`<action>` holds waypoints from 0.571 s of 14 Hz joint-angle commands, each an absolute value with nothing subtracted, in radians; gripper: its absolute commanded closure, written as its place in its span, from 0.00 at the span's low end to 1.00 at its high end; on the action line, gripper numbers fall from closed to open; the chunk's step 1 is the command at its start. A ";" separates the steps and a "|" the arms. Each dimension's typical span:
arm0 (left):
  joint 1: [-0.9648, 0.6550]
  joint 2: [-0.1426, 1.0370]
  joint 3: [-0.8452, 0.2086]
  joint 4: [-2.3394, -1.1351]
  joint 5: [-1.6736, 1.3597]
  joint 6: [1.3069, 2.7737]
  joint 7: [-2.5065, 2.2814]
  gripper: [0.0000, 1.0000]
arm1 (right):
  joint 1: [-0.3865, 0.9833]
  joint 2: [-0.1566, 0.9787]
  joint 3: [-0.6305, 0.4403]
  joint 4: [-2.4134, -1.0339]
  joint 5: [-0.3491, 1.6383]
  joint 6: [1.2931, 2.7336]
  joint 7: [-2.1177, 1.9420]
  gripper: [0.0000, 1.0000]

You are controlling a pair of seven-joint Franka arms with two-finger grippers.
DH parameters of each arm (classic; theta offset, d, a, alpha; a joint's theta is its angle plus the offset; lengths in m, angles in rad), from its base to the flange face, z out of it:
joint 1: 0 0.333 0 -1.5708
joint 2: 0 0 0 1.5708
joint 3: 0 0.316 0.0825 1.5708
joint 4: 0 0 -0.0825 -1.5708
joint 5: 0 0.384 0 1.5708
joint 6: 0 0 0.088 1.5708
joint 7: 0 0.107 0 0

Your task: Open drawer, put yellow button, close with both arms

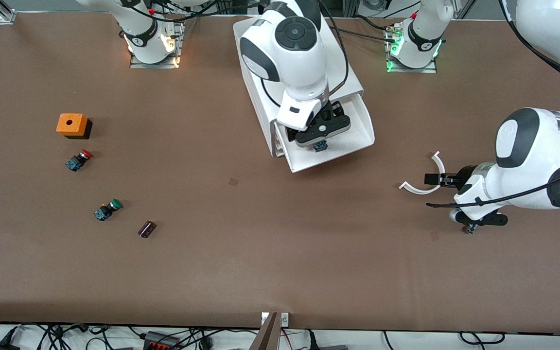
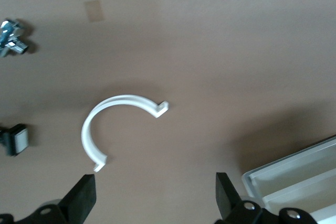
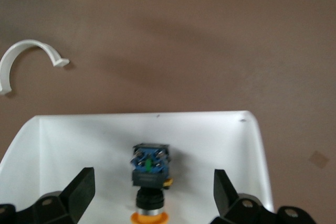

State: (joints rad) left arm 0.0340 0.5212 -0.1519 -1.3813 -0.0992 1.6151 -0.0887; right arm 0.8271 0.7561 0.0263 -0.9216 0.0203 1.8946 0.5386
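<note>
The top drawer [image 1: 358, 141] stands pulled out of the white cabinet [image 1: 350, 80], toward the front camera. The yellow button [image 1: 320, 145] lies inside it. In the right wrist view the yellow button [image 3: 151, 174] rests on the white drawer [image 3: 252, 129] floor, blue body and yellow cap showing. My right gripper [image 1: 320, 140] hangs over it, open; in the wrist view the right gripper [image 3: 153, 178] touches nothing. My left gripper [image 1: 434, 180] waits open high over the table at the left arm's end. The left gripper [image 2: 156, 182] holds nothing.
A white curved plastic piece [image 1: 416, 189] lies on the table by the left gripper. An orange box [image 1: 72, 124], a red-capped button [image 1: 79, 159], a green-capped button [image 1: 108, 209] and a small dark part [image 1: 147, 229] lie toward the right arm's end.
</note>
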 commanded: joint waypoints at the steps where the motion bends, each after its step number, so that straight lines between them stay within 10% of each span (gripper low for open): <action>1: 0.012 0.534 -0.156 -1.379 -0.169 1.692 -0.216 0.00 | 0.798 0.718 -0.047 -0.908 0.017 1.810 0.545 0.00; 8: -0.219 0.566 -0.155 -1.428 -0.170 1.853 -0.535 0.00 | 0.570 0.689 -0.158 -0.914 0.028 1.591 0.326 0.00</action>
